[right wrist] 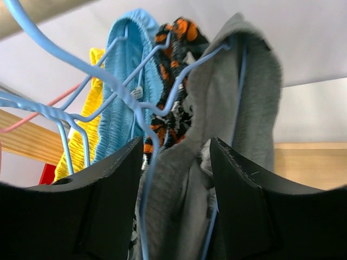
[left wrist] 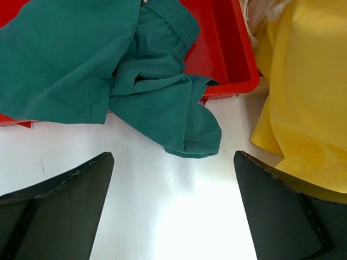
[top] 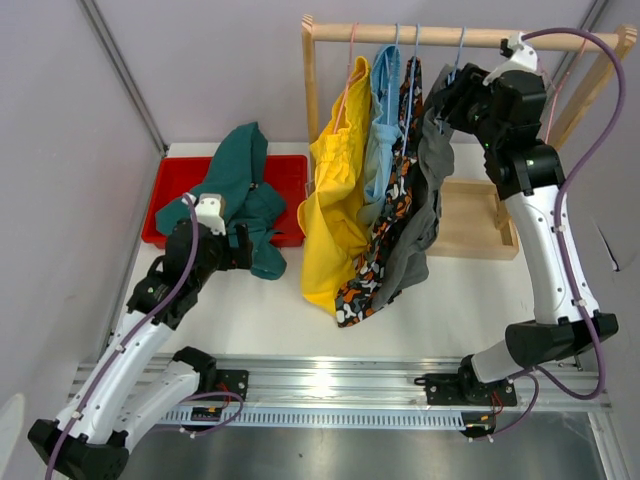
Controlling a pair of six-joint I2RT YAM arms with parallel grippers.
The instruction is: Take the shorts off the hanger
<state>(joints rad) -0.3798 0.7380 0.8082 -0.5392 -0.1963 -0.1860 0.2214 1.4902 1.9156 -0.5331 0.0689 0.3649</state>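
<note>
Yellow shorts [top: 335, 200], light blue shorts [top: 383, 130], camouflage shorts [top: 395, 215] and grey shorts [top: 425, 190] hang on wire hangers from a wooden rail [top: 440, 37]. My right gripper [top: 438, 105] is up at the top of the grey pair. In the right wrist view its jaws [right wrist: 178, 157] close on bunched grey fabric [right wrist: 238, 81], with a blue hanger wire [right wrist: 108, 81] beside it. Dark teal shorts [top: 240, 180] lie in a red tray [top: 165, 200], one leg spilling onto the table. My left gripper [top: 245, 250] is open and empty just in front of that leg [left wrist: 184, 124].
The rack's wooden base [top: 470, 220] sits at the back right under the right arm. The yellow shorts [left wrist: 309, 97] hang close to the right of the left gripper [left wrist: 173, 206]. The red tray's corner [left wrist: 227, 54] is just ahead of it.
</note>
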